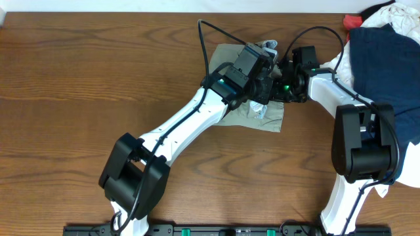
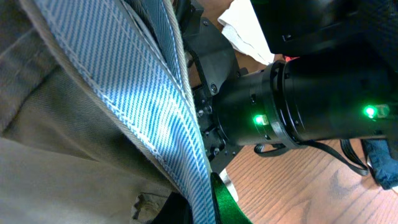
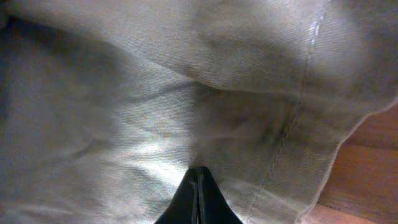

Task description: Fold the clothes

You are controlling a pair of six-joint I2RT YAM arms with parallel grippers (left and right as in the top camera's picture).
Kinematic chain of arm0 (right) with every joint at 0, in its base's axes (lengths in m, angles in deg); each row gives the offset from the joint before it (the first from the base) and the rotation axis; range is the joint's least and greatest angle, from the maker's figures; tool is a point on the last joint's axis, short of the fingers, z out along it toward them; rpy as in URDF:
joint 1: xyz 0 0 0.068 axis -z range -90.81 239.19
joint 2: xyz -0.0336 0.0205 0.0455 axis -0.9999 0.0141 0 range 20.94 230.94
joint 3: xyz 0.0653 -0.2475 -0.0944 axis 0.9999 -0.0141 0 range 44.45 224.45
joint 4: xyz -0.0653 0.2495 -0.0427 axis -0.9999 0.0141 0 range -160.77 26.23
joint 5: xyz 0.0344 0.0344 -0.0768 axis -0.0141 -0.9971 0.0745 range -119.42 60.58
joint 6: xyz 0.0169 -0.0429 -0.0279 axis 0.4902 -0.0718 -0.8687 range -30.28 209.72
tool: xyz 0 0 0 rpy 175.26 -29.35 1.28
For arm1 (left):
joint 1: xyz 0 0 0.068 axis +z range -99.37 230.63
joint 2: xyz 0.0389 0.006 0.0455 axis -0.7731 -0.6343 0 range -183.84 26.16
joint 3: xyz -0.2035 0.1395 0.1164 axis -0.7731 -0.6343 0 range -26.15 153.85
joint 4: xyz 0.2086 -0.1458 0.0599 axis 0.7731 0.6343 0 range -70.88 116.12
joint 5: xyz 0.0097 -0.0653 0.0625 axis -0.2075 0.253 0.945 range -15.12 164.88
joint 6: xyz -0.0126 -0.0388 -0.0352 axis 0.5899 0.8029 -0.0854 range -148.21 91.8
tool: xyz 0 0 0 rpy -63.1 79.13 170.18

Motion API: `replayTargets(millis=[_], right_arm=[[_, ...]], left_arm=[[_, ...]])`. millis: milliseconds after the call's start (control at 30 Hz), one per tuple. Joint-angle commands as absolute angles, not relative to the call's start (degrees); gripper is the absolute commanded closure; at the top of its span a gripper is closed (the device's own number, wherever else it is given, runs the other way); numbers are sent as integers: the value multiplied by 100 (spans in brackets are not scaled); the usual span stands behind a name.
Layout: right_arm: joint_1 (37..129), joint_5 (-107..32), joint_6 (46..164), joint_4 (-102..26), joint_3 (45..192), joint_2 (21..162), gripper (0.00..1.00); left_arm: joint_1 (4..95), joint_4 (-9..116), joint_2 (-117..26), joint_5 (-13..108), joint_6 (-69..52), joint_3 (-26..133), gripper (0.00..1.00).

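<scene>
The khaki shorts [image 1: 268, 119] lie crumpled on the table's far middle, mostly under both arms. My left gripper [image 1: 266, 77] is over them. In the left wrist view the left gripper [image 2: 208, 202] is shut on a blue-striped lining strip [image 2: 143, 106] of the shorts, beside the khaki cloth [image 2: 56, 130]. My right gripper [image 1: 279, 86] meets the shorts from the right. In the right wrist view its fingers [image 3: 199, 174] are closed together, with the khaki cloth [image 3: 155, 93] puckering at their tips.
A dark navy garment [image 1: 384, 59] is piled at the right edge, with white cloth [image 1: 394, 16] and red cloth [image 1: 352, 21] behind it. The right arm's black body [image 2: 311, 93] sits close against the left gripper. Bare wood [image 1: 98, 78] lies to the left.
</scene>
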State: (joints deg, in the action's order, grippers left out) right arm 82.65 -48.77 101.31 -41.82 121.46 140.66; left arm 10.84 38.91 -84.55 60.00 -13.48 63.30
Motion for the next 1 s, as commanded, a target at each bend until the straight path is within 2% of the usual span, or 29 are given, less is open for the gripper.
replayTargets(millis=[0,100,200,233,400,467,533,600,700,800,900,967], right_arm=[[8249,-4790,10210,-4009,11831,14388,99],[8251,-4792,10210,-4011,11831,14388,99],[8256,-4844,10210,-4005,11831,14385,99],[8256,-4890,10210,-3994,11831,14383,99],[8426,-5259,10212,-3974,11835,14128,99],[8573,-5369,10210,-3909,11838,13913,99],[8756,-5391,10212,-3802,11838,13627,98],[8920,-5388,10210,-3688,11838,13345,96],[9113,-5384,10210,-3537,11838,12963,83],[9183,-5384,10210,-3452,11838,12744,57],[9152,-5384,10208,-3395,11831,12744,39],[9078,-5362,10171,-3365,11814,12805,33]], left_arm=[[1036,3792,-8654,5900,-1174,6472,94],[1030,3758,-8683,5900,-1093,6472,92],[1032,3718,-8683,5900,-1093,6472,76],[1032,3714,-8683,5902,-1093,6472,75],[1032,3681,-8683,5902,-1093,6472,74],[1032,3657,-8683,5902,-1095,6472,71],[1032,3626,-8683,5902,-1095,6472,60],[1038,3580,-8678,5904,-1095,6472,44],[1091,3515,-8645,5904,-1097,6477,26],[1274,3559,-8455,5902,-1095,6479,15],[1539,3836,-8145,5904,-1097,6479,11],[1764,4133,-7926,5904,-1099,6479,6]])
